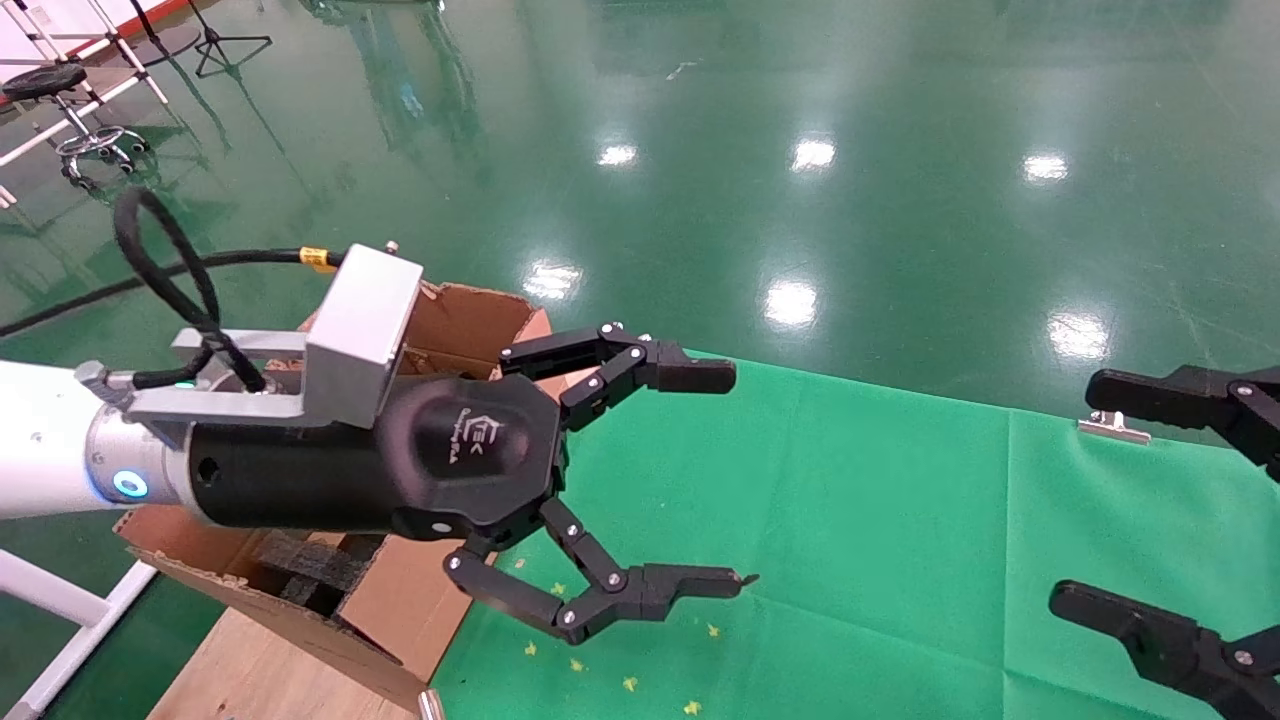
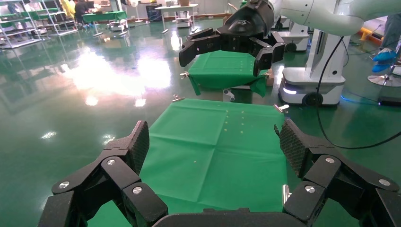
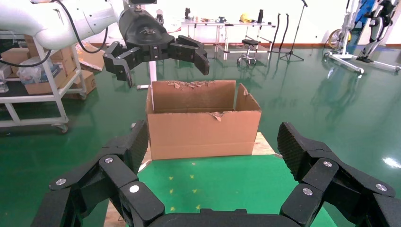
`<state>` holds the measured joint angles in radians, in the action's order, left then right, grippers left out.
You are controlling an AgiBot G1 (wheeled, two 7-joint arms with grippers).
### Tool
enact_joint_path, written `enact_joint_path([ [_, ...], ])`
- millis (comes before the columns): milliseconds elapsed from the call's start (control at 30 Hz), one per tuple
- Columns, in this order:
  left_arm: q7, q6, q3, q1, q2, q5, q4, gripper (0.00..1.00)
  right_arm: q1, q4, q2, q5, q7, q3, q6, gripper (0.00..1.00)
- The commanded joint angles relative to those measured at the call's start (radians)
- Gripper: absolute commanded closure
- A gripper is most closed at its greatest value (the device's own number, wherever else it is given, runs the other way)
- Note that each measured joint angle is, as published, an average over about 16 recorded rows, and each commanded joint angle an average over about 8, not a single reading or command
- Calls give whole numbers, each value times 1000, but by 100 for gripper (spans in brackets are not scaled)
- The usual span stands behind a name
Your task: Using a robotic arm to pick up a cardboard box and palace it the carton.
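Note:
My left gripper [image 1: 740, 477], on the white robotic arm [image 1: 40, 450], hangs open and empty above the green-clothed table [image 1: 850, 520], just past the near end of the carton [image 1: 470, 310]. The carton is large and brown with torn flaps, and black foam [image 1: 310, 570] shows inside it. In the left wrist view the open fingers [image 2: 141, 142] frame only bare green cloth [image 2: 213, 146]. The right wrist view shows the carton [image 3: 203, 127] standing at the table's far edge with the left gripper [image 3: 165, 71] above it. The small taped cardboard box is out of view.
My right gripper [image 1: 1078, 492] is open and empty at the table's right side; it also shows in its own view [image 3: 213, 137]. A metal clip [image 1: 1113, 428] holds the cloth edge. A wooden board [image 1: 270, 670] lies under the carton. Glossy green floor surrounds the table.

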<state>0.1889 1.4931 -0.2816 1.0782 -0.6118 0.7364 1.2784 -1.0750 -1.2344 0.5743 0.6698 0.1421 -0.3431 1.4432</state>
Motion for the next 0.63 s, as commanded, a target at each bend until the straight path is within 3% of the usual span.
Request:
enact_joint_path([
  [33,0,0,0,0,0,0,0,0,0,0,0,0,0,0,0,0],
  [633,0,0,0,0,0,0,0,0,0,0,0,0,0,0,0,0],
])
